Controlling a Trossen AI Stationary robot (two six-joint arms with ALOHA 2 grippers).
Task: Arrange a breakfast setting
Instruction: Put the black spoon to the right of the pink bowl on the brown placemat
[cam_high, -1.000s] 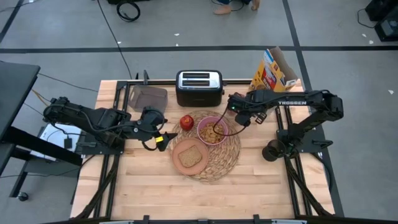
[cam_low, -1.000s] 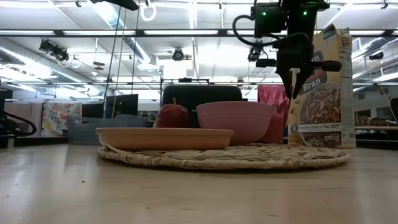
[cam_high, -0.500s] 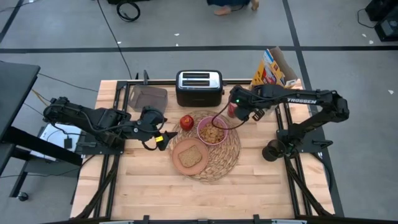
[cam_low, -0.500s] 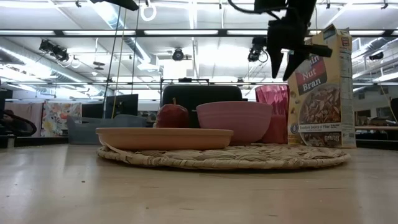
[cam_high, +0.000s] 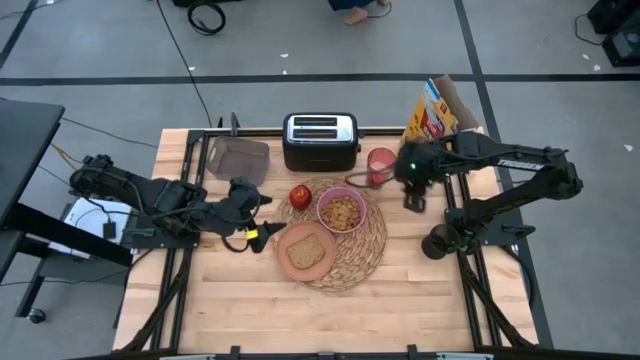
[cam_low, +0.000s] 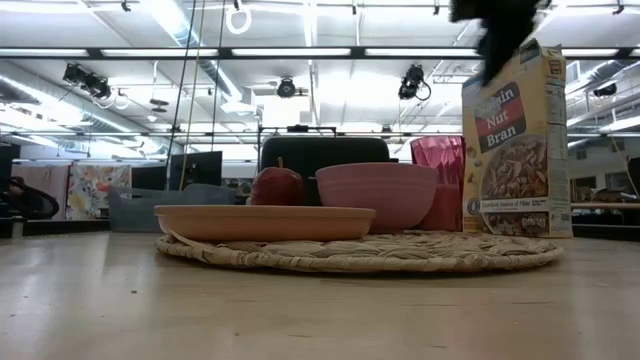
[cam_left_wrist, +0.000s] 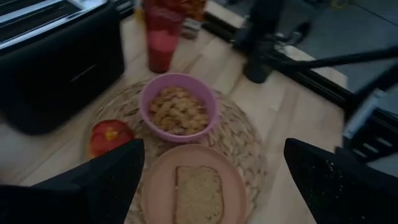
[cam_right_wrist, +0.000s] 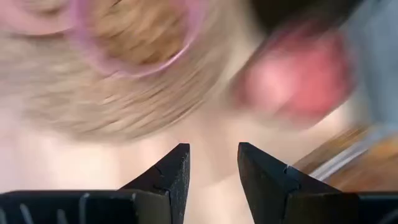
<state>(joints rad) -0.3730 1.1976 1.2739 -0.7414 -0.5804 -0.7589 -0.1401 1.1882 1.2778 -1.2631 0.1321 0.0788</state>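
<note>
Right gripper (cam_high: 413, 200) hangs just right of the placemat (cam_high: 368, 250), fingers slightly parted, apparently empty; left gripper (cam_high: 262, 228), spread wide, waits left of it.

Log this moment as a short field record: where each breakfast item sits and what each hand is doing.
placemat: round, woven, mid-table
bowl: on the placemat, holds cereal
plate: on the placemat, toast slice on it
apple: at the placemat's edge, toaster side
cup: off the placemat, upright, between toaster and cereal box
left hand: open, empty, beside the placemat
right hand: slightly open, empty, near the cup
</note>
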